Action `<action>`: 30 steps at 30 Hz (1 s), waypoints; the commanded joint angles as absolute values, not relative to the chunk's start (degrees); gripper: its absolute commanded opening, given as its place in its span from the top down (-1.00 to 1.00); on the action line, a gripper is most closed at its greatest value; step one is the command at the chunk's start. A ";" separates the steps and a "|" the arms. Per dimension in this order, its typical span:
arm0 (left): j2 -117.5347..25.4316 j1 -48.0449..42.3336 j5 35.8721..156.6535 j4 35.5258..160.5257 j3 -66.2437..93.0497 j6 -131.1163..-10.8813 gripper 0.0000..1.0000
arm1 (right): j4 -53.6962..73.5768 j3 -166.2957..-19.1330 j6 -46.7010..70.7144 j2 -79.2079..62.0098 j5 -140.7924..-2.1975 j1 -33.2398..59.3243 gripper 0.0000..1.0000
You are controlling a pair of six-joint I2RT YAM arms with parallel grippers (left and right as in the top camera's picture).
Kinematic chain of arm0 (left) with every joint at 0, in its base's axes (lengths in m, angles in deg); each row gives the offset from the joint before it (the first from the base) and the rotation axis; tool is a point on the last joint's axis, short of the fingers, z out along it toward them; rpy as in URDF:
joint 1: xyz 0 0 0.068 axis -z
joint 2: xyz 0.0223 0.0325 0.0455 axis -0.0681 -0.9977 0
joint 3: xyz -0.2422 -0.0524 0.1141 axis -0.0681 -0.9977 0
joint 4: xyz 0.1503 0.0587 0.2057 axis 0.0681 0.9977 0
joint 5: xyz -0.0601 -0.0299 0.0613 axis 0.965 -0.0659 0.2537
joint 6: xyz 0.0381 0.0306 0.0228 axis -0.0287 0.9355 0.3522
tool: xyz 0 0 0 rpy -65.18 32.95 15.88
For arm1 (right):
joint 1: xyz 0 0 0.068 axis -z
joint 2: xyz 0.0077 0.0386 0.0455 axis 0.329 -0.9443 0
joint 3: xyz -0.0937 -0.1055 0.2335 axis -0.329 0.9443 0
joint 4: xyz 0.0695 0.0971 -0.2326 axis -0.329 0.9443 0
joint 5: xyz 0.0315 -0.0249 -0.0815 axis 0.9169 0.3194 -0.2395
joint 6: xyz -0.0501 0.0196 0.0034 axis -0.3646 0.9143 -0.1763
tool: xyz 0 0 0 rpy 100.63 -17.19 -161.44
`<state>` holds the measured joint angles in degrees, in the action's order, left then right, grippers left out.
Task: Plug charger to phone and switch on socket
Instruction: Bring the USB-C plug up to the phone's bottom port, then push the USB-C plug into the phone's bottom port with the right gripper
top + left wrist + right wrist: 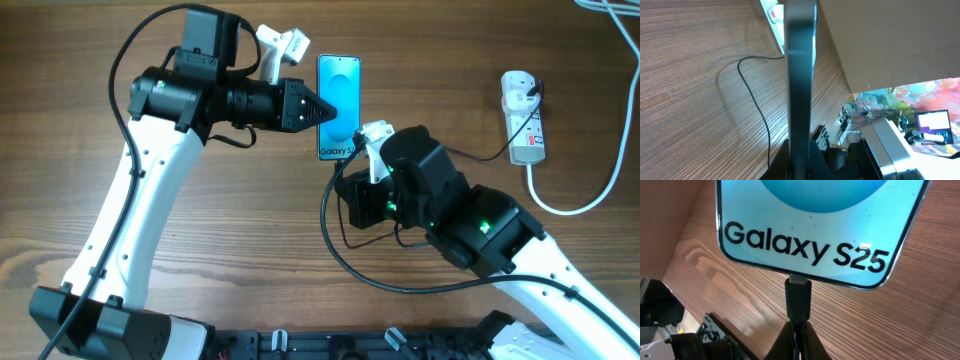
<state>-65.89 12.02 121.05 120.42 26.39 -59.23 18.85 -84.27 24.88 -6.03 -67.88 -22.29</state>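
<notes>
The phone [340, 85] has a cyan screen and is held off the table. My left gripper [322, 108] is shut on its side. In the left wrist view the phone [800, 75] shows edge-on between the jaws [801, 167]. My right gripper [362, 152] is shut on the charger plug [798, 300], and the fingers [799, 336] pinch it from below. The plug's top meets the bottom edge of the phone [805, 225] below the "Galaxy S25" text. I cannot tell how deep it sits. The thin black charger cable [487, 157] runs to the white socket [527, 125] at the right.
A white lead [580, 205] loops from the socket towards the table's right edge. The socket's end with the red switch [774, 12] shows at the top of the left wrist view, with the charger cable [760, 112] on the wood below. The right arm's thick black cable [335, 245] loops near the middle.
</notes>
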 commanded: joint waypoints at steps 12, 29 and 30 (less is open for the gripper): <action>-64.73 12.13 123.23 120.92 27.39 -57.90 0.92 | 14.72 -85.38 25.21 -6.29 -72.18 -22.40 0.91; -64.73 12.13 123.21 121.16 27.39 -57.83 0.91 | 13.86 -88.62 25.10 -6.18 -77.17 -22.40 0.91; -64.73 12.13 123.08 121.18 27.39 -57.61 0.92 | 13.91 -88.64 25.08 -6.18 -77.10 -22.40 0.91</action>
<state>-65.89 11.67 120.83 119.54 27.26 -59.19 16.31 -84.68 25.27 -6.25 -71.27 -23.03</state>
